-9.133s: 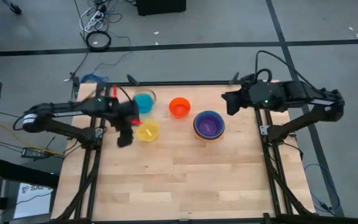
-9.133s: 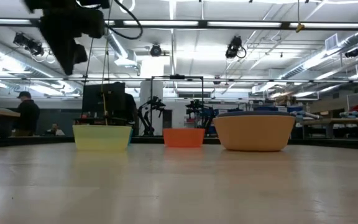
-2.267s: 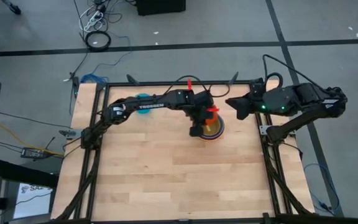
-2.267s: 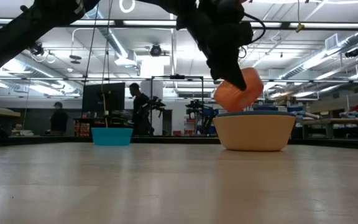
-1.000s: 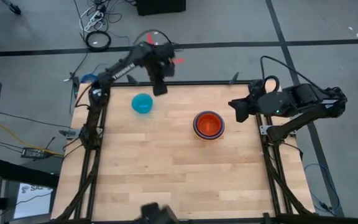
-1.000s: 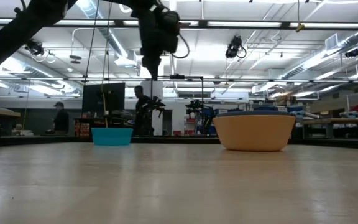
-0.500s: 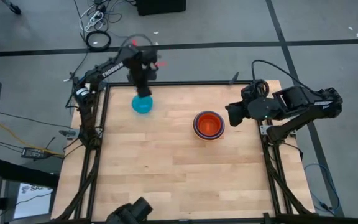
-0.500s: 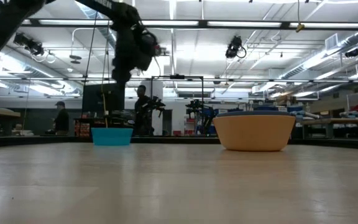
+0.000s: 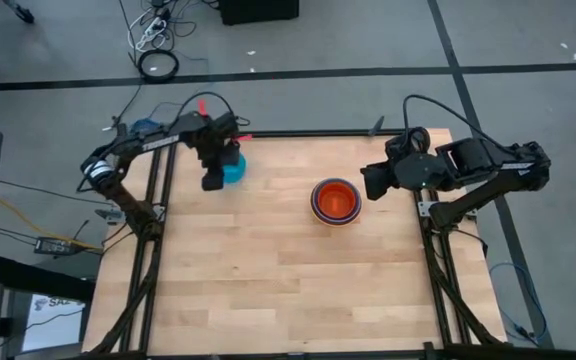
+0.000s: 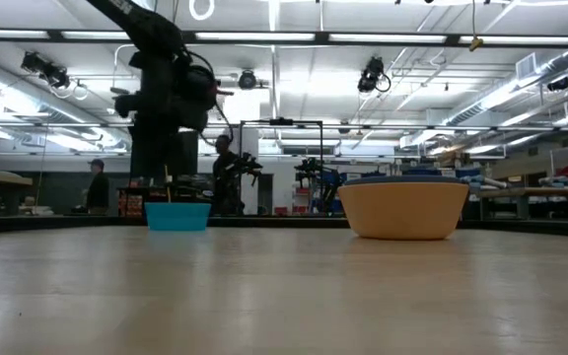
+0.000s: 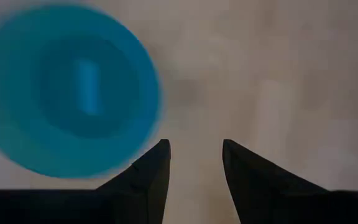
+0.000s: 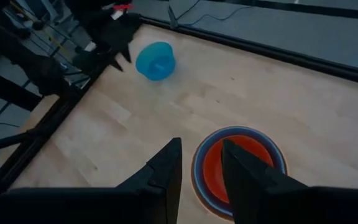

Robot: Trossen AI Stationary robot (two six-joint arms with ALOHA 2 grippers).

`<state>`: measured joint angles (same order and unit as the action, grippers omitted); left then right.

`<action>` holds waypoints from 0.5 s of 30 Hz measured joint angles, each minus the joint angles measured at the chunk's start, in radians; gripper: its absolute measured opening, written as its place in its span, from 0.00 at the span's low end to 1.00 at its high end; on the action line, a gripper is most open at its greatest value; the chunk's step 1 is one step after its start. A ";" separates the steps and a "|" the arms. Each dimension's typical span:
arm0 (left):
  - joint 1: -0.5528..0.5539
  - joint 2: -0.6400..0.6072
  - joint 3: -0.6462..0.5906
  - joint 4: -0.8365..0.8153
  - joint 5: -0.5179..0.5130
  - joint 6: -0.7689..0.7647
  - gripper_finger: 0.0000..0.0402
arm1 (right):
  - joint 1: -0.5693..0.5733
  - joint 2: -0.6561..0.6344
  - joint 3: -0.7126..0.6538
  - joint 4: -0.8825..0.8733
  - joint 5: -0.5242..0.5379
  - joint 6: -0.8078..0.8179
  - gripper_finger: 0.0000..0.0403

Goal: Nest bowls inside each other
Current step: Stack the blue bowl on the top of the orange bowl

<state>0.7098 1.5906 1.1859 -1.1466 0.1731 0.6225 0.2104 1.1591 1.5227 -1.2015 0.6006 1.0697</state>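
A small cyan bowl point(image 9: 233, 168) sits upright on its base at the table's far left, also seen in the low view point(image 10: 177, 215). My left gripper point(image 9: 211, 181) points down just to the left of this bowl, open, with nothing between its fingers point(image 11: 194, 155). The other bowls stand nested in one stack point(image 9: 336, 200) right of centre, a red-orange bowl innermost point(image 12: 241, 163) and a large orange bowl outermost point(image 10: 403, 209). My right gripper point(image 12: 201, 155) hovers open above and to the right of the stack, slanting down toward it.
Bare wooden table point(image 9: 288, 280) takes up the whole near half and the stretch between the cyan bowl and the stack. Dark frame rails point(image 9: 158, 250) run along the table's left and right edges. People stand in the room beyond the far edge point(image 10: 97, 187).
My left gripper has come from above the table's far edge toward the left and near side and has sunk down beside the cyan bowl. The cyan bowl has kept its place; the yellow and red-orange bowls have gone into the stack.
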 joint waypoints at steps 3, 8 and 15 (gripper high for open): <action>-0.016 -0.035 -0.041 0.148 -0.063 0.076 0.39 | 0.000 0.000 0.000 0.006 -0.001 0.011 0.25; -0.022 -0.024 -0.072 0.264 -0.069 0.133 0.39 | 0.000 0.000 0.000 0.023 -0.003 0.021 0.25; -0.025 0.003 -0.075 0.261 -0.065 0.108 0.39 | -0.005 0.000 0.000 0.023 -0.002 0.036 0.25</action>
<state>0.6849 1.5932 1.1110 -0.8851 0.1085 0.7303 0.2050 1.1587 1.5227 -1.1790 0.5983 1.1061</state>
